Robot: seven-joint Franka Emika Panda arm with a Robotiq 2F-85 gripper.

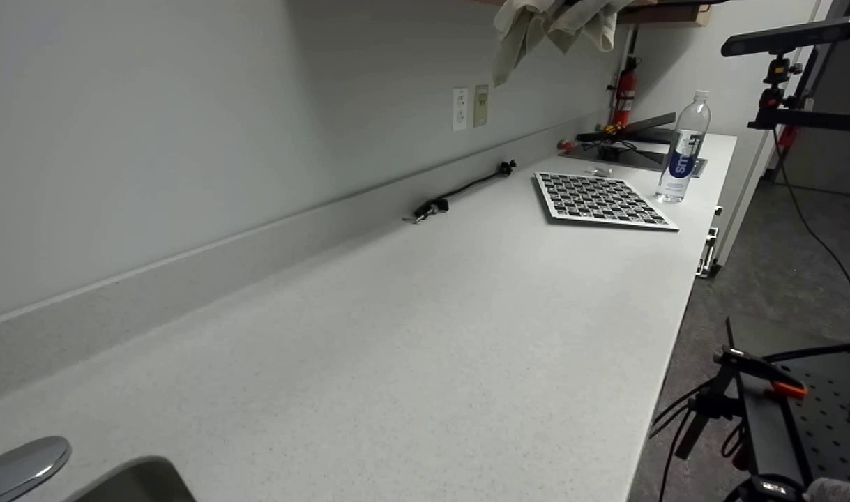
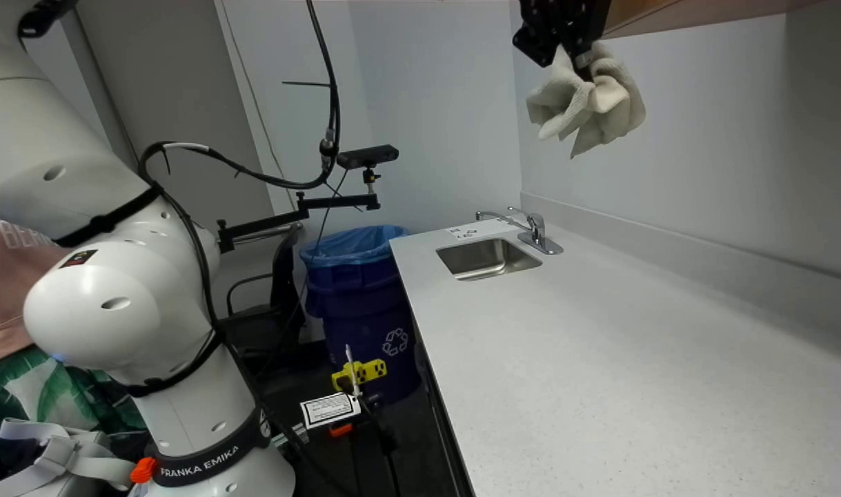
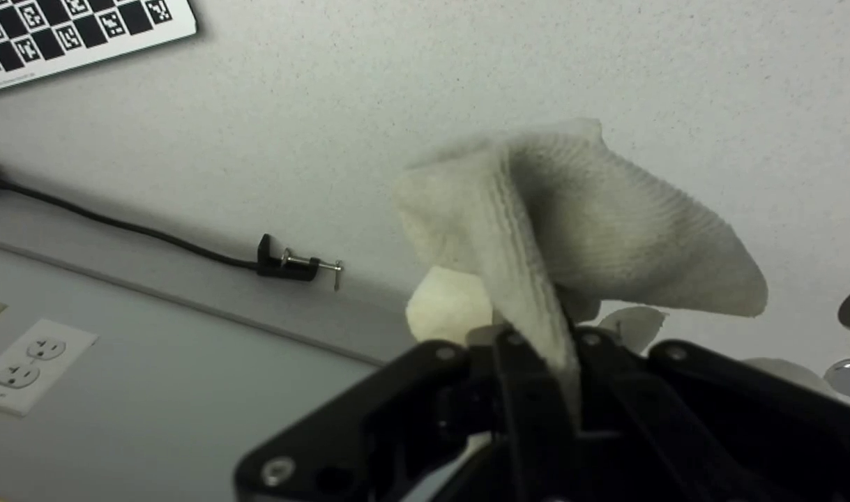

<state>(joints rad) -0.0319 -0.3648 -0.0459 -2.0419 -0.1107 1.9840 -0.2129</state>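
Note:
My black gripper (image 3: 547,341) is shut on a cream ribbed cloth (image 3: 634,223), with a fold of it pinched between the fingers. The cloth hangs in loose folds beyond the fingertips, high above the white counter (image 3: 313,104). In an exterior view the gripper (image 2: 580,65) points down at the upper right, and the bunched cloth (image 2: 589,103) hangs below it, beside the wooden cabinet's underside (image 2: 668,17). An exterior view shows the cloth (image 1: 560,24) at the top edge; the gripper there is mostly out of frame.
On the counter are a checkered marker board (image 1: 599,199), a clear bottle (image 1: 682,153) and a black flexible clamp arm (image 1: 466,188) by the wall. A sink (image 2: 489,259) and faucet (image 2: 536,235) are at the opposite end. A blue bin (image 2: 358,304) stands beyond the counter.

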